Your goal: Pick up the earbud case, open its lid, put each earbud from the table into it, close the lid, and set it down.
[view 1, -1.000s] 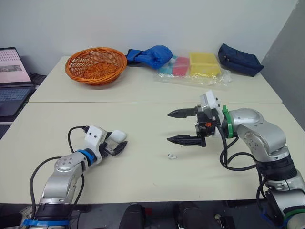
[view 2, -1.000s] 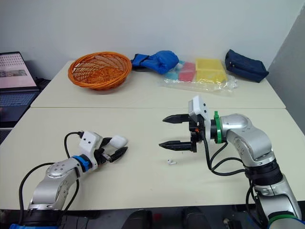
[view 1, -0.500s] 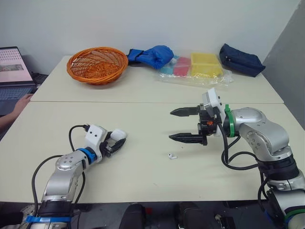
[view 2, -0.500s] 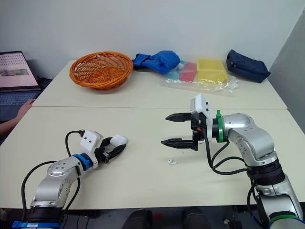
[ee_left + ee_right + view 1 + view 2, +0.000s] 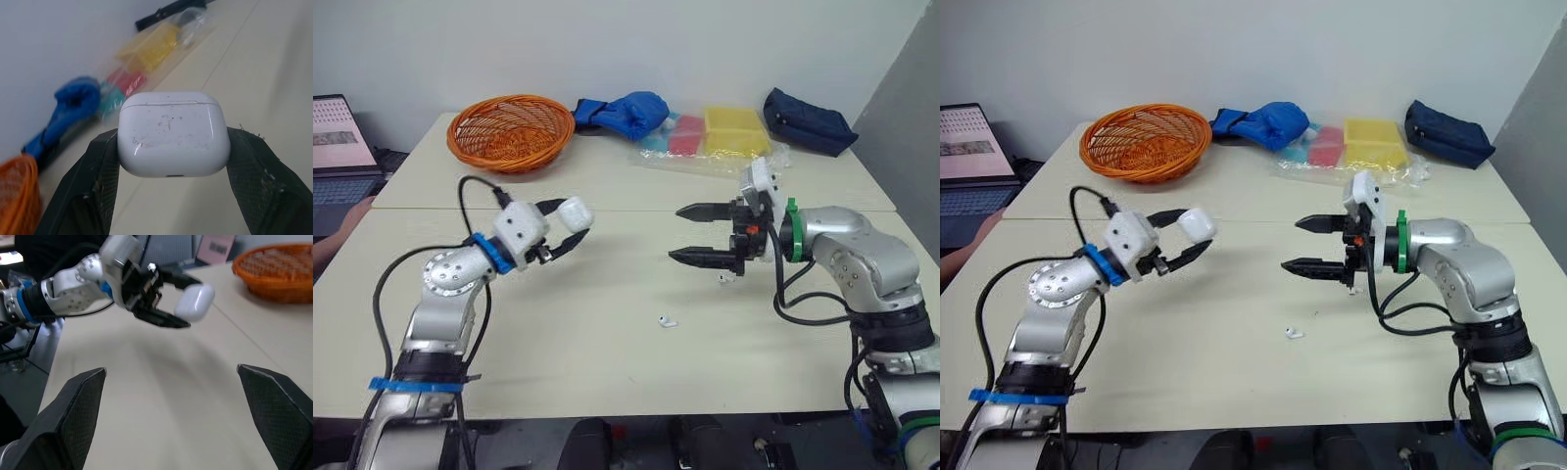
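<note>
The left hand is raised above the near counter, clamped on the earbud case. Its two black fingers press the case's opposite sides, so the case sits between the fingertips, clear of the surface. The right hand hovers across from it, well apart, with its fingers spread wide, holding nothing and pointing toward the case.

The case is white, glossy and rounded at the corners. Its lid is shut, with a thin seam running near one end. Dark specks and scuffs mark its face, and a small dark slot shows on the edge opposite the lid.

One earbud lies on the counter between the two arms, nearer the right one. A second small white piece lies just under the right hand; it is too small to make out.

The counter is pale beige and meets a second counter behind it. On that far one stand an orange wicker basket, a blue cloth bundle, a clear bag of yellow, red and teal items, and a navy pouch. A laptop sits at the left, before a white wall.
</note>
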Controlling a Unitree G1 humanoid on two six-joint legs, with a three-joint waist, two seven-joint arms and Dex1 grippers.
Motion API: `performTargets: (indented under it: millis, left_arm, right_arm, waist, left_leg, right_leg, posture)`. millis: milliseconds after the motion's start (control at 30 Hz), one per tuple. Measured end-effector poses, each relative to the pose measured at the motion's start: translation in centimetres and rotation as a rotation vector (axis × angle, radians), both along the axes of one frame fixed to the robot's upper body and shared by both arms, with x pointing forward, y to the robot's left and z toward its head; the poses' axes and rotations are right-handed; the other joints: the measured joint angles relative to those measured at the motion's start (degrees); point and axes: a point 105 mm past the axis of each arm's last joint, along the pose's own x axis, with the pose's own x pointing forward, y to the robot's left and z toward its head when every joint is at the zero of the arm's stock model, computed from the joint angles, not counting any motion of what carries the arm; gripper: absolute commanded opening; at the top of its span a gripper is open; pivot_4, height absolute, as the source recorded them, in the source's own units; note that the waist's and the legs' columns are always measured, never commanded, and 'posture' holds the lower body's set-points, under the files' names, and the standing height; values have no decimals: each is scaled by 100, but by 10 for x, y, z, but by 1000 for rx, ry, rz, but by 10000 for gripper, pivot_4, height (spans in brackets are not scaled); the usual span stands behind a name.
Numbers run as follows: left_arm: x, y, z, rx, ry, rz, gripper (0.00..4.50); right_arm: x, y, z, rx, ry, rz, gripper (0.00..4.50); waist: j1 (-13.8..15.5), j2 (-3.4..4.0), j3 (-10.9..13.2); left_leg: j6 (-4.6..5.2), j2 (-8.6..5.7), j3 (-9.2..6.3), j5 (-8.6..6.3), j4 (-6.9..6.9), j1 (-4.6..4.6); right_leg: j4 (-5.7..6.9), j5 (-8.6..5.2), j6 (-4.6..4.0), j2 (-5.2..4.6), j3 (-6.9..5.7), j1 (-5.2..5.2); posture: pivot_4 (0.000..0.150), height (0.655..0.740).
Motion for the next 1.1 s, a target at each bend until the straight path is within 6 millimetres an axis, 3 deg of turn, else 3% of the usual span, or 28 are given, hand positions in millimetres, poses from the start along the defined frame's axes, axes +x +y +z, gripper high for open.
performTargets:
  millis: [67, 200, 400, 600, 833, 1100]
  left_arm:
    - [0, -9, 8, 66, -108, -65, 27801]
    - [0, -20, 12, 127, -215, -136, 27801]
    - [0, -40, 20, 163, -353, -208, 27801]
    - [-1, -45, 18, 155, -380, -229, 27801]
    - [-6, -54, 19, 154, -415, -272, 27801]
    - [-13, -62, 33, 141, -524, -316, 27801]
  right_arm:
    - [9, 0, 7, 50, 101, -46, 45000]
    - [9, 4, 24, 103, 149, -41, 45000]
    - [8, 6, 24, 95, 179, -65, 45000]
    - [9, 9, 30, 116, 153, -127, 45000]
    - [13, 19, 28, 122, 162, -193, 45000]
    - [17, 30, 14, 119, 236, -186, 45000]
  waist:
    - [-16, 0, 0]
    - [-14, 0, 0]
    - [-13, 0, 0]
    - [-23, 0, 0]
    - [-23, 0, 0]
    - [-24, 0, 0]
  left_leg:
    - [0, 2, 2, 0, -1, 2]
    - [0, 3, -9, 0, -4, -7]
    - [1, 1, -9, 0, -1, -17]
    - [1, 2, -11, 0, 0, -14]
    - [1, 3, -9, 0, 1, -13]
    - [1, 2, -7, 0, 1, -12]
  right_leg:
    - [3, 1, -1, 2, 3, -4]
    - [8, -2, -5, 10, 1, -8]
    - [5, -2, 4, 10, -1, -11]
    - [12, -4, 10, 13, -2, -11]
    - [12, -4, 9, 15, -2, -11]
    - [12, -4, 10, 16, -3, -11]
  posture:
    - [1500, 7400]
    - [1500, 7400]
    - [1500, 7400]
    - [1500, 7400]
    - [1500, 7400]
    - [1500, 7400]
